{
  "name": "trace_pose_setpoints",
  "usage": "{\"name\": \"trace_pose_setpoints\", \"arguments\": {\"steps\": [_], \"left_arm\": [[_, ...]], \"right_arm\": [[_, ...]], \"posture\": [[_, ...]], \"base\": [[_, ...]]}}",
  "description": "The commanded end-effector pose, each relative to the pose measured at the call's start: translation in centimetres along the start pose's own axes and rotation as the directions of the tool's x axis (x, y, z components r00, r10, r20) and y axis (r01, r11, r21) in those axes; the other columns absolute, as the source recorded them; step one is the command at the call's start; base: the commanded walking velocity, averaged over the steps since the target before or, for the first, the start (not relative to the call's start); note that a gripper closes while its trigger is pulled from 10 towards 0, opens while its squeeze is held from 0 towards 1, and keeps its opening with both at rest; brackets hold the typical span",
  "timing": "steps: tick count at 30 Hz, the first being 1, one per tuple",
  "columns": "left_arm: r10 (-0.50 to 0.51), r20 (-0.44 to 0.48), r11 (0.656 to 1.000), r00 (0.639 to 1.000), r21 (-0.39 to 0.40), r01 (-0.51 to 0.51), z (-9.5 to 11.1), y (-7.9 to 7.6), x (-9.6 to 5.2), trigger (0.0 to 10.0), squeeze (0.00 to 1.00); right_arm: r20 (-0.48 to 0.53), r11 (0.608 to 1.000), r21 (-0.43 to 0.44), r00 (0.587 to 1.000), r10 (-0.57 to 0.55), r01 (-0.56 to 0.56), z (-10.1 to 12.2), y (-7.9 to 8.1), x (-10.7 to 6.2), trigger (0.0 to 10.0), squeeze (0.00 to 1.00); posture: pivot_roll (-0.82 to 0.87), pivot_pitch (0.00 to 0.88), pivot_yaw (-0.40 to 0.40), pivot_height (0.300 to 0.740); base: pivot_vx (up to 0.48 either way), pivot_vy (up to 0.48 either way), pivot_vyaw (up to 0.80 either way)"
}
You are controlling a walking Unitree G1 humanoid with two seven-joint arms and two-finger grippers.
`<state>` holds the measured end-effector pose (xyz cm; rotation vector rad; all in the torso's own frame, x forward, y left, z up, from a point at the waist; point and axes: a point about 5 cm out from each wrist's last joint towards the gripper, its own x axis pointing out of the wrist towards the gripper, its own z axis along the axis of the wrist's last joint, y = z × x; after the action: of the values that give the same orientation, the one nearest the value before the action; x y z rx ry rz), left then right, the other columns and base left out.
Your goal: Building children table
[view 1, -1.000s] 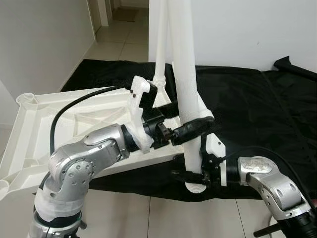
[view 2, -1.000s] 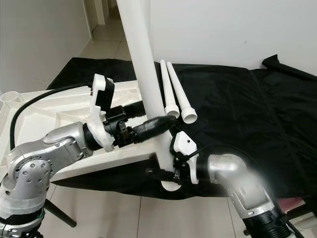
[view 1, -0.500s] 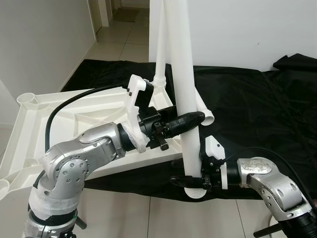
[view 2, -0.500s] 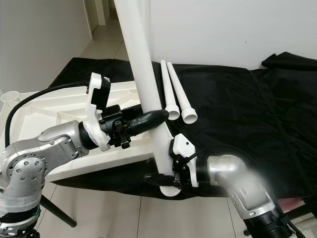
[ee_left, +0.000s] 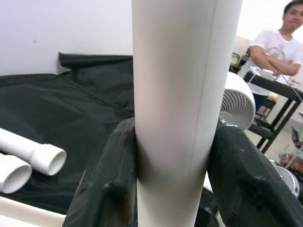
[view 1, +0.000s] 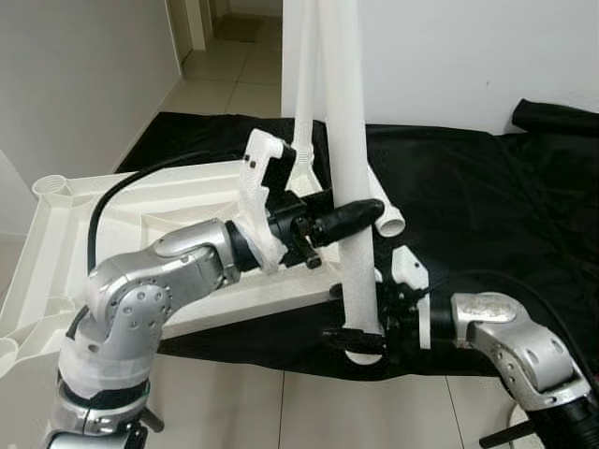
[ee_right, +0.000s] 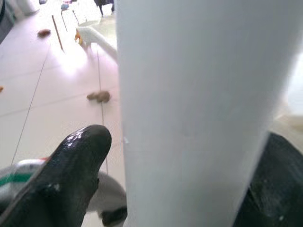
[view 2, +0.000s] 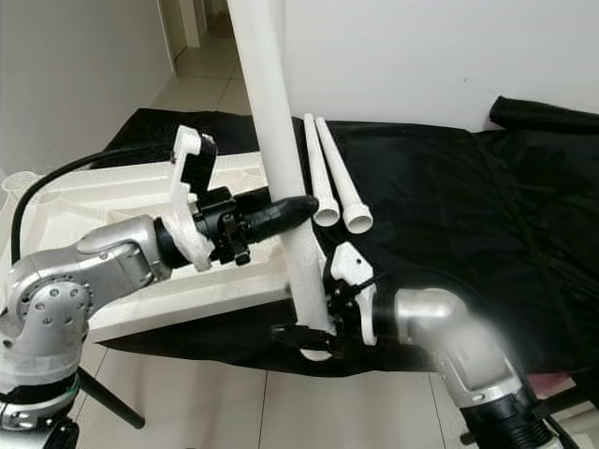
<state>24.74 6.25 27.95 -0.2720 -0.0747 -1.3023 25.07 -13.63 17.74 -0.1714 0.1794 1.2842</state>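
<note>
- Standing almost upright in front of the robot is a long white table leg (view 2: pixel 281 168), tilted a little, its flared lower end hanging just short of the near edge of the black cloth (view 2: pixel 449 206).
- Left gripper (view 2: pixel 281 211) comes in from the side with the forearm roughly level, and its 2 black fingers (ee_left: pixel 106 189) are squeezed onto the leg about halfway up what's visible, 1 on each side.
- Right gripper (view 2: pixel 304 334) reaches in low, elbow bent, and is open around the same leg right near its bottom end; 1 black fingertip (ee_right: pixel 75 165) shows in front of the white tube.
- White tabletop (view 1: pixel 103 224) lies upside down on the robot's left, part on the cloth, with a round leg socket (view 1: pixel 51 187) at its far corner, nothing in it as far as I can see.
- 2 spare legs (view 2: pixel 337 187) lie side by side on the cloth just behind the held one, open ends toward the robot.
- A person (ee_left: pixel 277 52) stands in the background with arms folded, next to a white fan (ee_left: pixel 239 106).
</note>
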Motion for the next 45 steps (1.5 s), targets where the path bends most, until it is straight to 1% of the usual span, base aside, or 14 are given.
{"name": "trace_pose_setpoints", "arguments": {"steps": [1,2,5,10,22,25,26,31,33,36,41,42,44,45], "left_arm": [[0.013,0.008,1.000,1.000,0.005,-0.013,0.5,0.1,0.1,10.0,0.00],[0.033,0.011,0.999,0.999,0.003,-0.033,0.8,0.5,0.0,10.0,0.00],[0.084,0.002,0.996,0.996,0.008,-0.084,1.1,1.1,-0.1,10.0,0.00],[0.200,-0.032,0.980,0.979,0.003,-0.200,2.0,3.0,-0.4,10.0,0.00],[0.317,0.007,0.947,0.948,0.041,-0.317,3.7,4.4,0.8,10.0,0.00],[0.343,0.034,0.938,0.939,0.041,-0.344,4.7,4.7,1.6,10.0,0.00],[0.365,0.053,0.929,0.929,0.049,-0.368,5.6,4.9,2.1,10.0,0.00],[0.393,0.078,0.916,0.916,0.051,-0.397,6.3,5.3,2.4,10.0,0.00],[0.425,0.106,0.900,0.899,0.051,-0.432,6.9,5.7,3.1,10.0,0.00],[0.434,0.101,0.896,0.895,0.059,-0.441,6.9,5.8,3.4,10.0,0.00],[0.468,0.085,0.876,0.879,0.081,-0.475,6.5,6.0,4.6,10.0,0.00],[0.468,0.085,0.876,0.879,0.081,-0.475,6.5,6.0,4.6,10.0,0.00],[0.483,0.087,0.867,0.871,0.086,-0.490,6.3,6.1,5.4,10.0,0.00],[0.483,0.087,0.867,0.871,0.086,-0.490,6.3,6.1,5.4,10.0,0.00]], "right_arm": [[0.017,1.000,0.009,1.000,-0.011,0.011,0.3,-0.2,0.0,10.0,1.00],[0.038,1.000,0.010,0.999,-0.029,0.028,0.6,-0.4,0.1,10.0,0.00],[0.062,0.998,0.012,0.996,-0.062,0.061,1.1,-0.8,0.2,10.0,0.00],[0.140,0.965,-0.008,0.955,-0.260,0.264,2.7,-1.9,2.6,10.0,0.00],[0.167,0.921,0.021,0.907,-0.386,0.389,3.6,-2.3,5.2,10.0,0.00],[0.161,0.888,0.047,0.874,-0.459,0.458,3.9,-3.2,5.5,10.0,0.00],[0.158,0.858,0.070,0.844,-0.513,0.509,4.2,-3.9,5.6,10.0,0.00],[0.153,0.816,0.062,0.803,-0.577,0.574,4.4,-4.7,5.6,10.0,0.00],[0.151,0.748,0.053,0.735,-0.661,0.661,4.6,-5.7,5.5,10.0,0.00],[0.152,0.724,0.059,0.711,-0.687,0.687,4.7,-6.0,5.6,10.0,0.00],[0.157,0.639,0.048,0.626,-0.764,0.767,5.2,-6.5,6.5,10.0,0.00],[0.157,0.639,0.048,0.626,-0.764,0.767,5.2,-6.5,6.5,10.0,0.00],[0.171,0.570,0.052,0.555,-0.814,0.820,5.7,-6.8,7.0,10.0,0.00],[0.171,0.570,0.052,0.555,-0.814,0.820,5.7,-6.8,7.0,10.0,0.00]], "posture": [[0.02,0.033,-0.001,0.740],[0.02,0.031,0.001,0.740],[0.02,0.031,0.003,0.740],[0.02,0.028,0.009,0.740],[0.03,0.024,0.010,0.740],[0.03,0.021,0.009,0.740],[0.02,0.020,0.008,0.740],[0.02,0.019,0.009,0.740],[0.02,0.018,0.011,0.740],[0.02,0.018,0.011,0.740],[0.01,0.011,0.018,0.740],[0.01,0.011,0.018,0.740],[0.01,0.005,0.018,0.740],[0.01,0.005,0.018,0.740]], "base": [[0.000,0.000,0.00],[0.000,0.000,0.00],[0.000,0.000,0.00],[0.000,0.000,0.00],[0.000,0.000,0.00],[0.000,0.000,0.00],[0.000,0.000,0.00],[0.000,0.000,0.00],[0.000,0.000,0.00],[0.000,0.000,0.00],[0.000,0.000,0.00],[0.000,0.000,0.00],[0.000,0.000,0.00],[0.000,0.000,0.00]]}}
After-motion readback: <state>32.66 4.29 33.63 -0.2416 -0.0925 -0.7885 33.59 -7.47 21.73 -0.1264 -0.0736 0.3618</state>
